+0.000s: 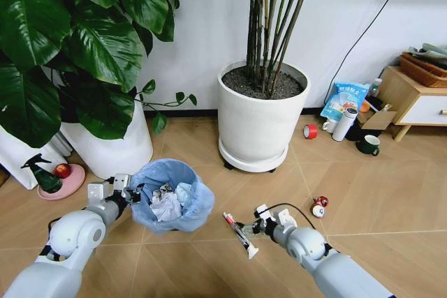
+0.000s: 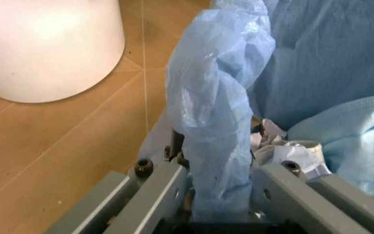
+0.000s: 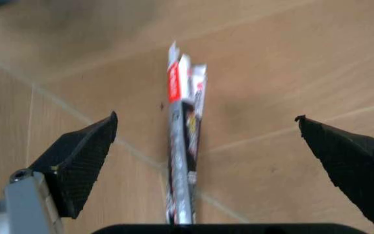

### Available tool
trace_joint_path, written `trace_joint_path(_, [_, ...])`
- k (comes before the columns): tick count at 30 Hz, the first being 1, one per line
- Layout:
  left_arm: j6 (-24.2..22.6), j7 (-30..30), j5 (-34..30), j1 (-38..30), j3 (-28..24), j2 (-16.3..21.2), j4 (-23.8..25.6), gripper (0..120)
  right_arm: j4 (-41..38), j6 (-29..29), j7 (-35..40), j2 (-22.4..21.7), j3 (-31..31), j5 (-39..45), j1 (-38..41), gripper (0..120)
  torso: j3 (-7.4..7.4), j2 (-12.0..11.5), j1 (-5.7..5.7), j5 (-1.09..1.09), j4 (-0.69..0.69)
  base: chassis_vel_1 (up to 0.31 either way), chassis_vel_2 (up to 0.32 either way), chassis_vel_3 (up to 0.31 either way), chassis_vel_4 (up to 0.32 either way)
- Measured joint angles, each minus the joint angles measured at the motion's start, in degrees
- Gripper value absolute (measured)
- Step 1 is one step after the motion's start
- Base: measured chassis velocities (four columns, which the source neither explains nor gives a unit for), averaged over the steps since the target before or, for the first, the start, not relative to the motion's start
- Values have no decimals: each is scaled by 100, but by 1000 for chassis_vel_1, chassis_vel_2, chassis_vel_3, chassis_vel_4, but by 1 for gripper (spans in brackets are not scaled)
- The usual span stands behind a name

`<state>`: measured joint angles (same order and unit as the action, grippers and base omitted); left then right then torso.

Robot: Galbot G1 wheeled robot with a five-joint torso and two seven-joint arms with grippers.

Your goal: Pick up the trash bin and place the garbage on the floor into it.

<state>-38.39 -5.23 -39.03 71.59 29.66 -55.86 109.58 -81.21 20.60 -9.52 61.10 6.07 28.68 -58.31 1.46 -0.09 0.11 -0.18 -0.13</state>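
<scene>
Left gripper [image 1: 124, 188] fingers clamp the trash bin [image 1: 172, 194] rim at its left. Right gripper [image 1: 260, 229] fingers spread wide around a thin tube [image 1: 239, 235] on the floor [image 1: 363, 193].

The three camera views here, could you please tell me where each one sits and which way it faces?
Head view: on the robot's head, looking forward and down at the floor, both arms in frame, left gripper at the trash bin, right gripper at a thin tube.
Left wrist view: on the left arm, facing the bin's blue bag, gripper fingers clamped on its rim.
Right wrist view: on the right arm, facing down, open gripper fingers either side of the tube.
Shared: head and right wrist both show the tube.
</scene>
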Motion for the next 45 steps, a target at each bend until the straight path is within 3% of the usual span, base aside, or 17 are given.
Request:
trace_joint_path(19, [-40, -115, -71, -5, -13, -46, 76, 0, 1154, -298, 33, 584, 508, -297, 363, 100, -1, 0, 0, 0, 0, 0, 0, 0, 0])
trace_joint_path(20, [-46, -126, -84, -8, -14, -47, 90, 0, 1247, -321, 32, 615, 502, -329, 365, 88, -1, 0, 0, 0, -1, 0, 0, 0, 0])
trace_joint_path(26, [-55, -138, -88, -15, -35, -46, 108, 0, 1435, -413, 42, 758, 376, -346, 369, 64, -3, 1, -2, -5, -3, 0, 0, 0, 0])
trace_joint_path(31, [-57, -141, -88, -15, -52, -58, 112, 0, 1467, -416, 57, 807, 298, -321, 361, 50, -3, 1, -2, -3, -3, 0, 0, 0, 0])
trace_joint_path(40, [-57, -143, -83, -30, -60, -59, 112, 0, 1428, -423, 60, 842, 284, -270, 321, 15, 0, 1, -1, 3, 1, 0, 0, 0, 0])
trace_joint_path(45, [-57, -143, -83, -27, -60, -59, 113, 0, 1352, -441, 103, 849, 205, -268, 282, 3, 1, 0, 0, 4, 2, 0, 0, 0, 0])
